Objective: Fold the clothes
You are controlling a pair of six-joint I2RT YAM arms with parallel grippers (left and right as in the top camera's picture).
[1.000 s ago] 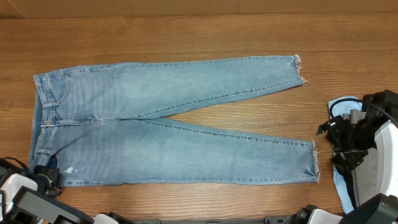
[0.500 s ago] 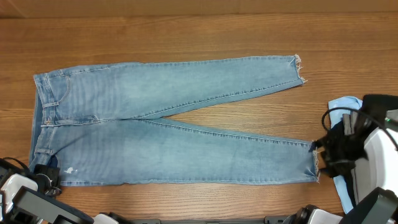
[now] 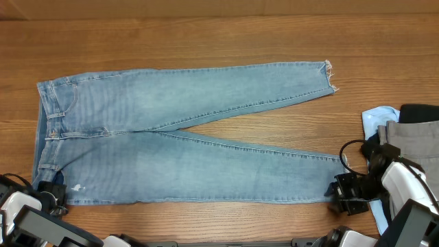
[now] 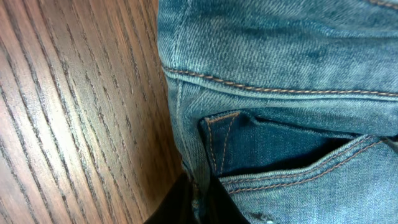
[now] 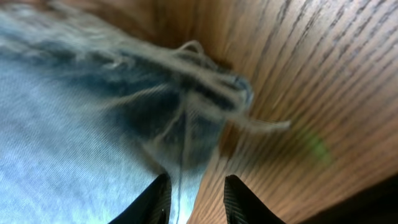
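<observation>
One pair of light blue faded denim jeans (image 3: 171, 137) lies flat across the brown wood-grain desk (image 3: 219, 41), waistband at 9 o'clock and its two long legs splayed toward 3 o'clock. Of the two frayed hems, the upper one (image 3: 329, 75) is fully exposed, and the lower one (image 3: 346, 175) is partly covered by the right pincer (image 3: 336, 195) at about 4 o'clock. In the right wrist view this pincer (image 5: 194, 193) is spread, its two fingers (image 5: 158, 199) standing apart with blurred hem threads just beyond them. The left pincer (image 3: 49, 192) sits at the waistband's lower corner, near 8 o'clock, largely cut off by the frame. The left wrist view shows one stitched pocket opening (image 4: 280, 149) and only dark fingers (image 4: 165, 211) at the 6 o'clock edge against the denim seam, so whether it pinches the cloth cannot be told. Three other textiles lie at 3 to 4 o'clock: one pair of grey trousers (image 3: 411, 134), one black cloth and one plain pale-blue cloth (image 3: 376, 120), all truncated by the frame and the right arm.
</observation>
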